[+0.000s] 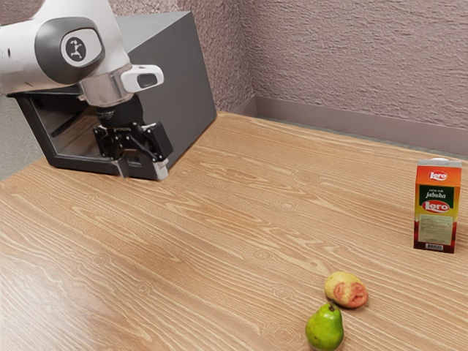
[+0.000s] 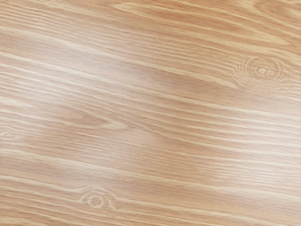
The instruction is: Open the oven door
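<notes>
Green pear (image 1: 325,328) foremost, oven (image 1: 179,80) behind the gripper (image 1: 142,172).

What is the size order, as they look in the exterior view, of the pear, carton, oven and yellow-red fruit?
1. Oven
2. Carton
3. Pear and yellow-red fruit: these two look about alike, so I don't rank them.

One table (image 1: 219,234), one oven (image 1: 172,80), one carton (image 1: 436,212), one pear (image 1: 324,330) and one other fruit (image 1: 344,288), possibly a mango.
</notes>
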You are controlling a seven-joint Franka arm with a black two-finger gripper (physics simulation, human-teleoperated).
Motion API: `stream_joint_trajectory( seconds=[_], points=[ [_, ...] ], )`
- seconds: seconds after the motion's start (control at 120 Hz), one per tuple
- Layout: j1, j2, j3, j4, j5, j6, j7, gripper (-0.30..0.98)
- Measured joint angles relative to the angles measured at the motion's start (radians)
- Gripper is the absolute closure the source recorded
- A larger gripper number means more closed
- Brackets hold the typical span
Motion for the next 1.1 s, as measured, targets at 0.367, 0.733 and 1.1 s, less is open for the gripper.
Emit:
stream_joint_trajectory(
  seconds=[0.367,0.733,1.1],
  points=[
    [-0.004,-0.273,0.009,0.065,0.136,-0.001,0.236,0.00],
    [-0.094,-0.404,0.361,-0.511,0.149,0.591,1.048,0.00],
    [-0.104,-0.233,0.547,-0.435,-0.216,0.884,1.630,0.00]
  ],
)
